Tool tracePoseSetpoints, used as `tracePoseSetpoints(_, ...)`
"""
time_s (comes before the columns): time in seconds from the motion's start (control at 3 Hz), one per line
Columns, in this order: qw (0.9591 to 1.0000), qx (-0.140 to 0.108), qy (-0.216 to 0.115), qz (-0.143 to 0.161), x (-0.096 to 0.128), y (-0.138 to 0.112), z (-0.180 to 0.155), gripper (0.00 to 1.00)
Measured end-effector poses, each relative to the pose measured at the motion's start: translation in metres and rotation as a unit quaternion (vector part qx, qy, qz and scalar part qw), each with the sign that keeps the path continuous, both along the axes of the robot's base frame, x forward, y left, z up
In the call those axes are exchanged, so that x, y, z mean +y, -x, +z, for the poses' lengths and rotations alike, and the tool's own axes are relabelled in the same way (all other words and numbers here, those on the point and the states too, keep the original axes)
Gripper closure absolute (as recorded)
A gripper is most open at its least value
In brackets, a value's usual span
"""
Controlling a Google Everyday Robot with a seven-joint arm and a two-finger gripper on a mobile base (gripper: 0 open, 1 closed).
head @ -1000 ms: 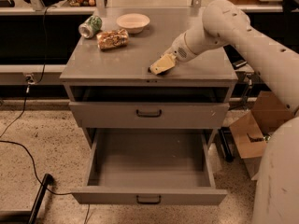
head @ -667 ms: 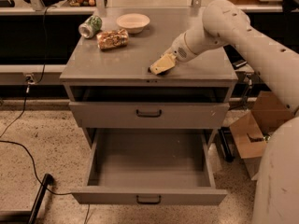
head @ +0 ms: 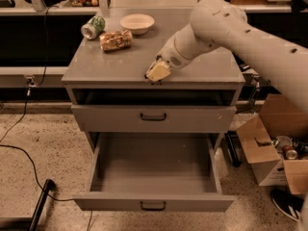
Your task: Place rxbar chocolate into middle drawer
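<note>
Tabletop (head: 202,71), grey cabinet.
- Pincer (head: 157,74): at the front edge, near its middle, tip down on the surface; whether spread or pressed together cannot be told.
- Chocolate bar: cannot be made out anywhere.
- Middle drawer (head: 154,202): lowest one, pulled fully out.
- Can (head: 93,27), on its side: back left corner.
- Snack bag (head: 116,40): just beside the can.
- Bowl (head: 137,22): back edge.

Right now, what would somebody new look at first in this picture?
The big white robot arm reaching in from the right, its gripper down at the front edge of the grey cabinet top. Below it, the middle drawer hangs pulled wide open.
</note>
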State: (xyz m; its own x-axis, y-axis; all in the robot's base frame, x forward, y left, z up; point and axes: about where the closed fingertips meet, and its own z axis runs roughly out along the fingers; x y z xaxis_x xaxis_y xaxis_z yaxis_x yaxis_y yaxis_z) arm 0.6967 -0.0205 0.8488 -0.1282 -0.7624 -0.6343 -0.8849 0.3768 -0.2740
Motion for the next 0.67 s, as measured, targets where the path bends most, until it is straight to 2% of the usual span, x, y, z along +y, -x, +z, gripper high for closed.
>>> tracePoseSetpoints(0.33, 0.999, -0.024, 0.026, 0.029, 0.0141, 0.0161, 0.0077, 1.0)
tracePoseSetpoints(0.67, 0.9982, -0.025, 0.017, 0.052, 0.0178, 0.0238, 0.0117, 1.0)
